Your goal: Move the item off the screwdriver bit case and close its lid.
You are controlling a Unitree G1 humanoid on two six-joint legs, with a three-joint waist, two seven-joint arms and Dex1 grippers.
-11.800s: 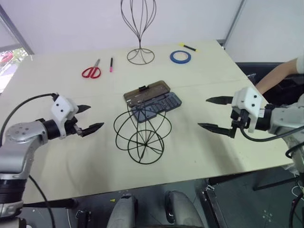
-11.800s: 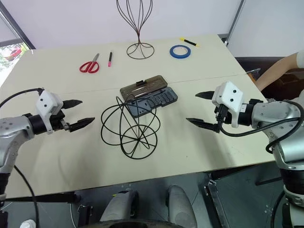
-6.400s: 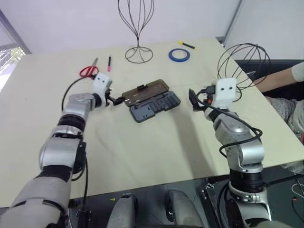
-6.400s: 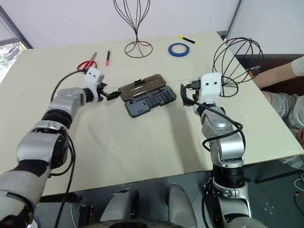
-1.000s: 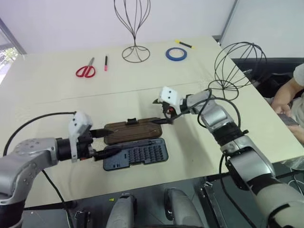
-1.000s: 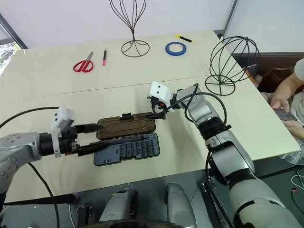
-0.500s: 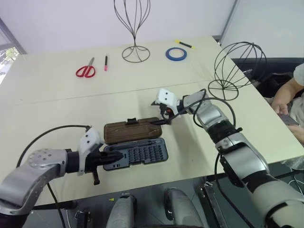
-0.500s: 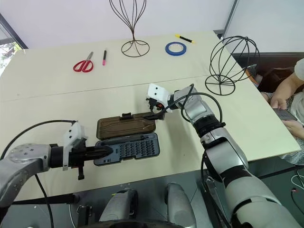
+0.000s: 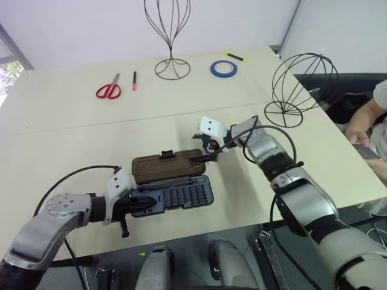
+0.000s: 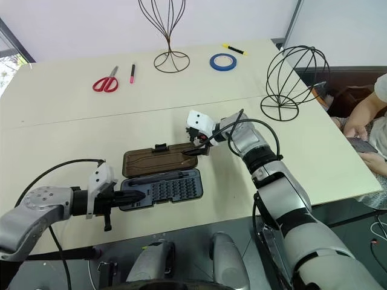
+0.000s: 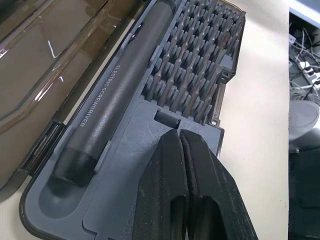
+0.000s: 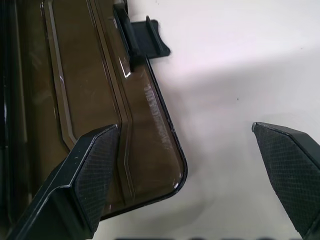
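Counter (image 9: 72, 139) surface, pale and wide, carries everything. Nearest the camera, in the lower left of the head view, the left pincer (image 9: 144, 204) has its two black fingers pressed together with nothing between them, tips resting over the left end of the screwdriver bit case (image 9: 181, 196). That case lies open in the lower middle of the frame, its grey-blue tray holding rows of bits and a dark driver handle (image 11: 112, 100). Just behind the tray, the lid (image 9: 166, 166) lies flat on the counter, smoky brown, clasp (image 9: 167, 154) on its far edge. At the lid's right end the right pincer (image 9: 208, 154) stands wide open, one finger over the lid's corner, gripping nothing. Farther right, the item (image 9: 299, 78) stands on the counter's edge, well apart from the case. Along the far side lie scissors (image 9: 109, 89), a pen (image 9: 133, 80), a taller wire stand (image 9: 167, 36) and blue tape (image 9: 224, 68).
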